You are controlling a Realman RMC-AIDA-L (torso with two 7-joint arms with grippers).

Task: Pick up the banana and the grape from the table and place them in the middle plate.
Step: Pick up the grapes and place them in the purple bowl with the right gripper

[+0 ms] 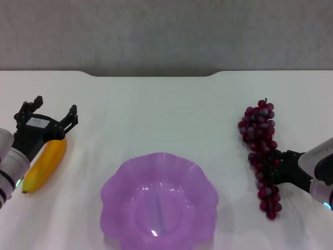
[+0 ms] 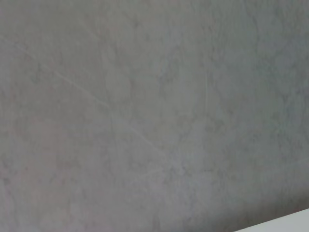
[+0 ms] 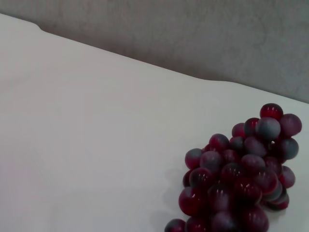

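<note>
Purple and scalloped, the middle plate (image 1: 158, 200) sits bare at the near edge of the table (image 1: 156, 114), midway between both fruits. Left of it the banana (image 1: 46, 162) lies flat, the left gripper (image 1: 48, 115) spread wide above its far end — idle, pointing at the wall. The grape (image 1: 261, 153) lies right of the plate, the right gripper (image 1: 276, 167) pressed against its lower half — whether clenched, I cannot tell.

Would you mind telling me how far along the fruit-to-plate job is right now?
Nothing is delivered yet: the middle plate holds no fruit. At the moment: the left end effector is open over the far end of the banana, and the right end effector is at the middle of the grape, both fruits still on the table. Lifting and placing both remain.
</note>
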